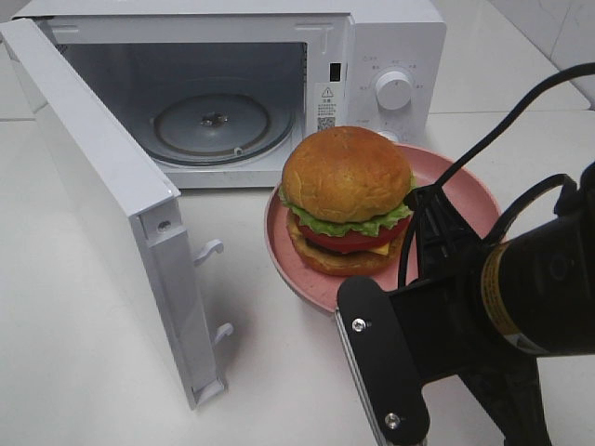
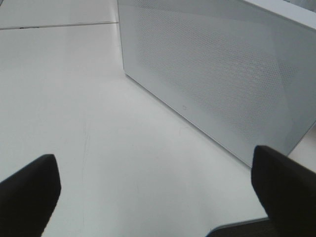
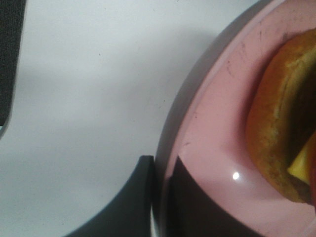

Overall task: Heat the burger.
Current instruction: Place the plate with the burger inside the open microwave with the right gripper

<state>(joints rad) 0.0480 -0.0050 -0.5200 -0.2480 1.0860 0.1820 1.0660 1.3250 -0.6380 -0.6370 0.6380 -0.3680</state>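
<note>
Pink round plate (image 1: pixel 457 178) carries the tall glossy-bunned burger (image 1: pixel 346 200), just in front of the open white microwave (image 1: pixel 395 46). The stack looks soft and tippy, so I'd move it by the plate and keep it level. Already the right gripper (image 3: pixel 159 197) is pinched on the plate's rim. The left gripper (image 2: pixel 155 165) is spread wide with nothing in it, beside the swung-out door (image 1: pixel 102 204). Smooth white tabletop (image 1: pixel 74 372), probably slidey.
</note>
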